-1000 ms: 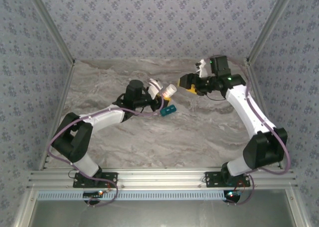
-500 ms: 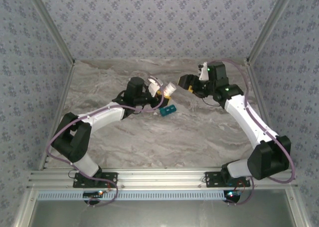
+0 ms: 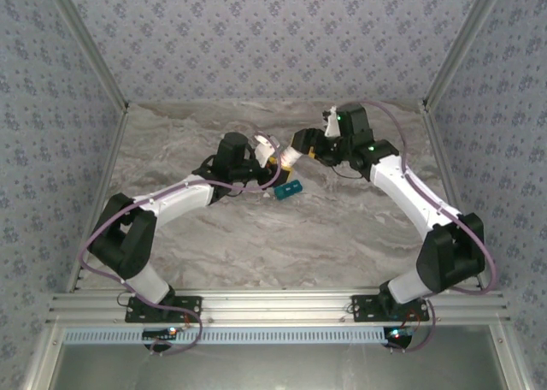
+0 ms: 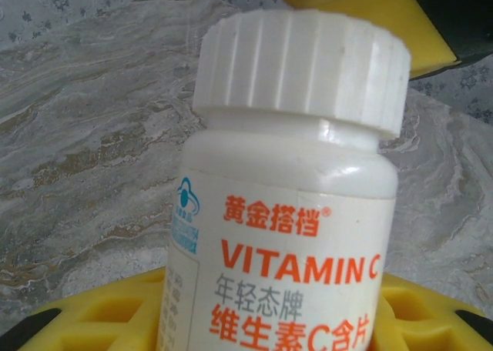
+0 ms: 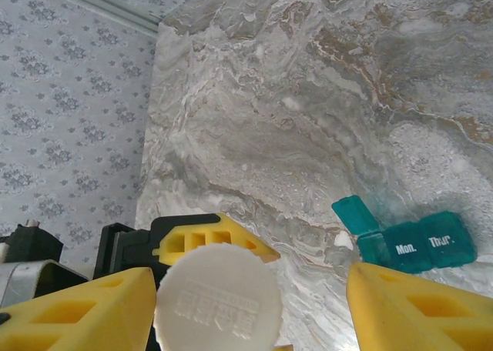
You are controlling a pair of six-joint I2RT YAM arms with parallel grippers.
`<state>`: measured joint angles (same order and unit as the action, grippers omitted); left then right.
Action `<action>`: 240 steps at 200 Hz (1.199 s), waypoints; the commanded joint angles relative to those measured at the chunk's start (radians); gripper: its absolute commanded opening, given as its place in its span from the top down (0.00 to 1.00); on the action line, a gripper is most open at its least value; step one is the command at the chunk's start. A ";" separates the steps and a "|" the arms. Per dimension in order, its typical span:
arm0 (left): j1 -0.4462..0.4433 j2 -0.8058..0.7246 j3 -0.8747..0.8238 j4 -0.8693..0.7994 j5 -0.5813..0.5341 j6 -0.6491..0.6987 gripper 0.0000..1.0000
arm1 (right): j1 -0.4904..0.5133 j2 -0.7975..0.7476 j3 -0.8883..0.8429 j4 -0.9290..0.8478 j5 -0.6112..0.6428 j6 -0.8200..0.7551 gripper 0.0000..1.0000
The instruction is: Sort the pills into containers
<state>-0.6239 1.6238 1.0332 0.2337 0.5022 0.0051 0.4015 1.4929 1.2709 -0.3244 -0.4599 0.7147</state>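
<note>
White bottle point(image 4: 285, 212) (capped) near pillbox point(image 5: 408, 245)

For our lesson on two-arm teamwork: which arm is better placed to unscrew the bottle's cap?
Right. The right gripper has its jaws open either side of the cap; the left gripper holds the bottle.

- In the top view the bottle point(image 3: 289, 156) sits near the middle of the frame, between the fingers of the left tool point(image 3: 275, 161), which reaches in from the left.
- The right tool point(image 3: 301, 142) is just to the upper right of the bottle, with one finger on each side of the cap point(image 5: 218, 301).
- The pill box point(image 3: 289, 188) lies on the bench point(image 3: 342, 227), just below the bottle.
- In the right wrist view the pill box is at the lower right, to the right of the cap.
</note>
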 commanded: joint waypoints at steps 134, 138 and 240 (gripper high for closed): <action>0.000 -0.030 0.027 0.056 0.138 -0.070 1.00 | -0.030 -0.091 -0.207 0.350 -0.265 -0.279 0.54; 0.000 -0.031 0.027 0.057 0.141 -0.074 1.00 | -0.040 -0.091 -0.219 0.371 -0.282 -0.266 0.54; 0.000 -0.031 0.037 0.013 0.057 -0.027 1.00 | -0.084 -0.187 -0.195 0.226 -0.039 0.051 0.26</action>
<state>-0.6285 1.6234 1.0458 0.2375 0.5755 -0.0444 0.3016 1.2999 1.0374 0.0059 -0.6247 0.6666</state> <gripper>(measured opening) 0.453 0.734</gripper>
